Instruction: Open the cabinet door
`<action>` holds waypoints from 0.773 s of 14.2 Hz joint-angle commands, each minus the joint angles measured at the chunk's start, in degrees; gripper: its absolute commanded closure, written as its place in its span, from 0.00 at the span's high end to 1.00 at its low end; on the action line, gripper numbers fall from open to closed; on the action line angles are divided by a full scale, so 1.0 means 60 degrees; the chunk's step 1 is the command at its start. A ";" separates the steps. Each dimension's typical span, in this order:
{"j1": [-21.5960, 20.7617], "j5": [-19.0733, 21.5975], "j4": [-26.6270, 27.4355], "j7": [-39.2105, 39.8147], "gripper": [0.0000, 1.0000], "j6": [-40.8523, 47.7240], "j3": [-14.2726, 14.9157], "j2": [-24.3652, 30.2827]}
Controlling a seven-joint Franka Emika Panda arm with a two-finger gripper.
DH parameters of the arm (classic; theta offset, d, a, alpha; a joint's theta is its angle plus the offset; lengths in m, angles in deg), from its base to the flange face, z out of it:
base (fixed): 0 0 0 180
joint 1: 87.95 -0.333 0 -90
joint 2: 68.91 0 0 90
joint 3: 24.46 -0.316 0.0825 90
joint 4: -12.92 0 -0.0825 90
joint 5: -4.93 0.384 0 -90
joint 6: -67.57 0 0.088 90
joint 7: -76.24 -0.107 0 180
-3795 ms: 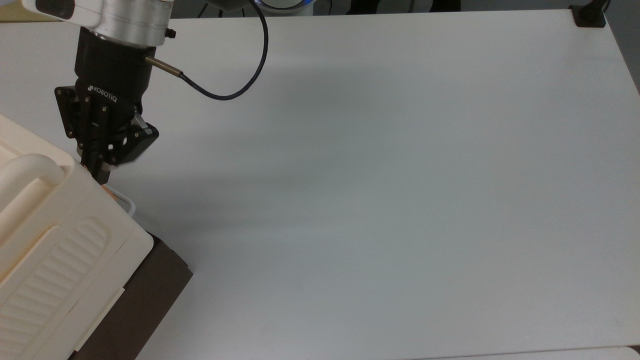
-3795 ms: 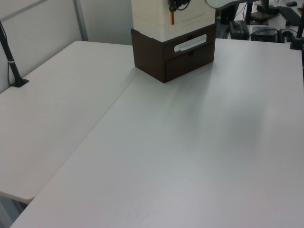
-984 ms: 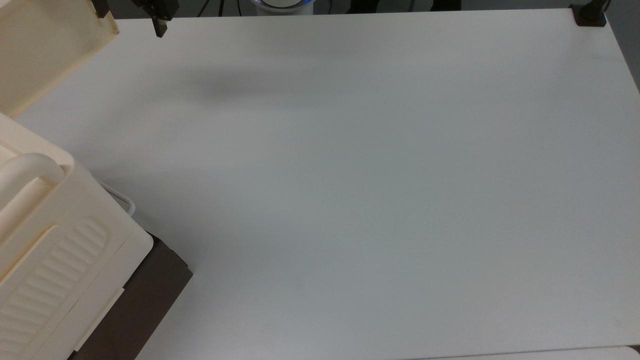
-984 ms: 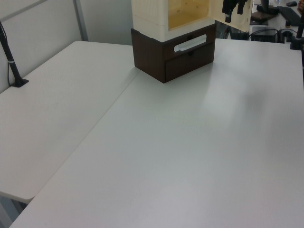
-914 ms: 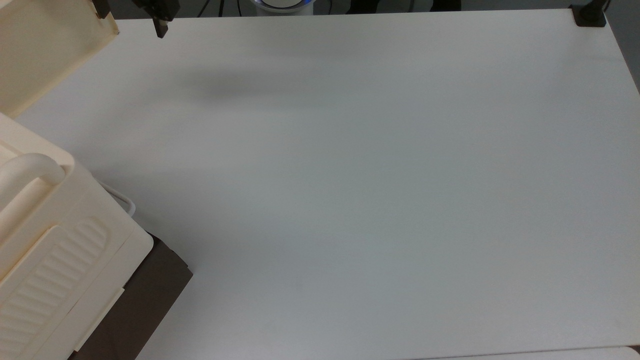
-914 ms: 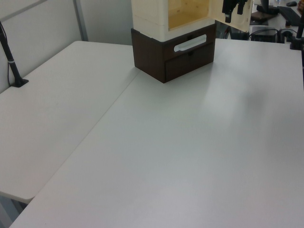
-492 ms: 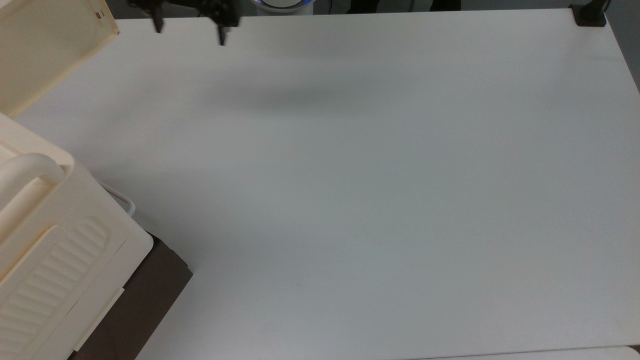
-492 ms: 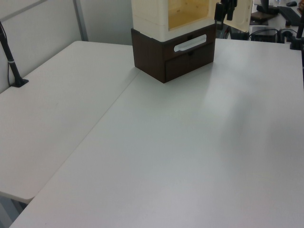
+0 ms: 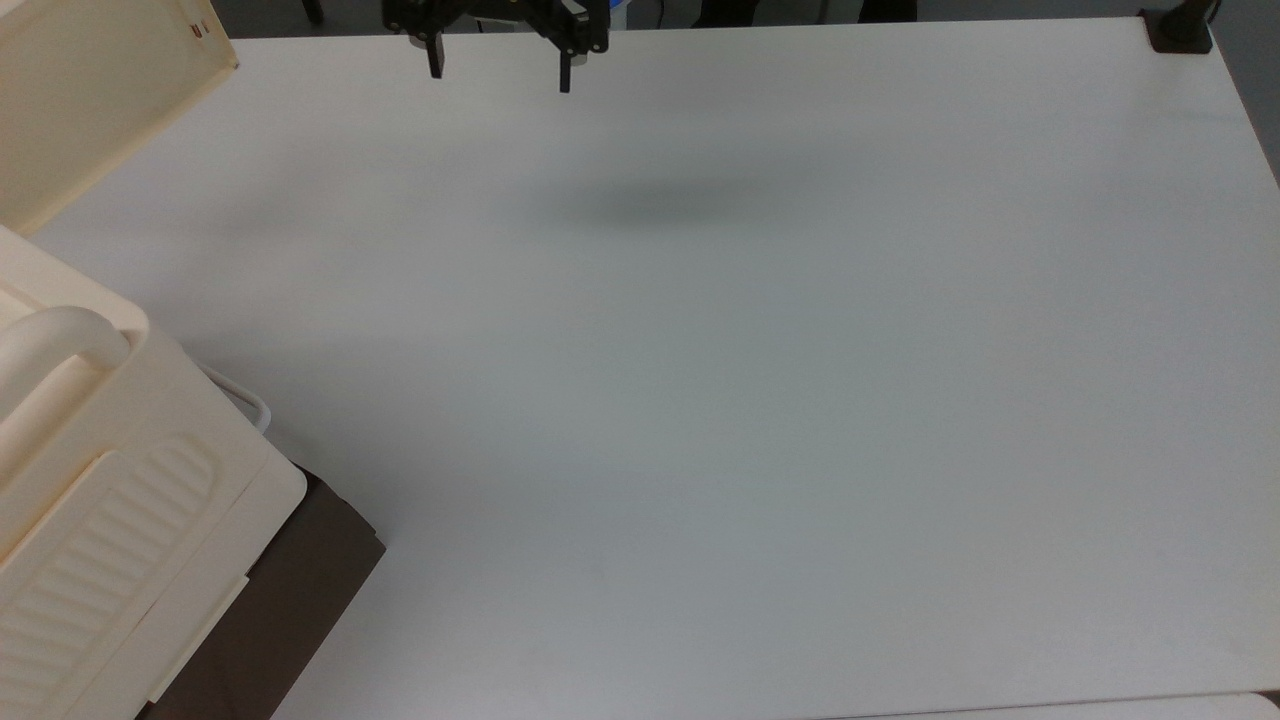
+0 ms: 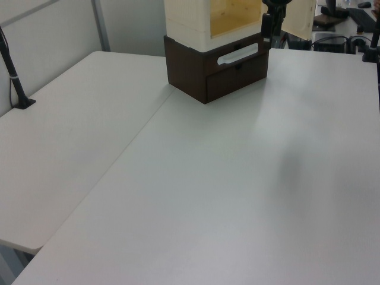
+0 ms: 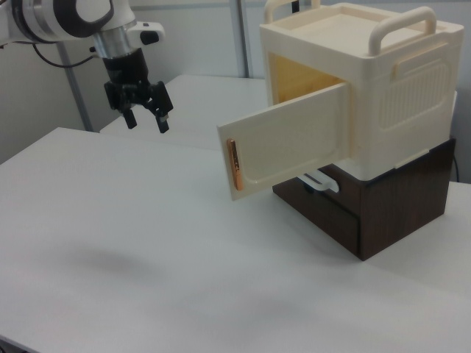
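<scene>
Moved my gripper (image 11: 147,120) further from cabinet door (image 11: 288,150), fingers spread wide, holding nothing; all three views show door swung open off cabinet (image 11: 383,95).

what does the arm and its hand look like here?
Glossy white arm links with a dark band at a joint and a silvery wrist section. The hand is matte black, with a dark cylindrical body and two slim black fingers. Thin dark cable runs behind the arm.

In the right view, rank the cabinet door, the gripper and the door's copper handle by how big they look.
1. Cabinet door, largest by far.
2. Gripper, open; it is farther from the camera, so its true size is unsure.
3. Copper handle, a thin strip, smallest.
</scene>
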 commanded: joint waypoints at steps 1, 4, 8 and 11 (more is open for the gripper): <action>-0.0105 -0.0064 0.0406 -0.0148 1.00 0.0191 0.0077 0.0156; -0.0104 -0.0035 0.0362 -0.0089 1.00 0.0206 0.0091 0.0170; -0.0075 -0.0035 0.0347 -0.0060 1.00 0.0249 0.0092 0.0156; -0.0075 -0.0035 0.0333 -0.0060 1.00 0.0323 0.0092 0.0156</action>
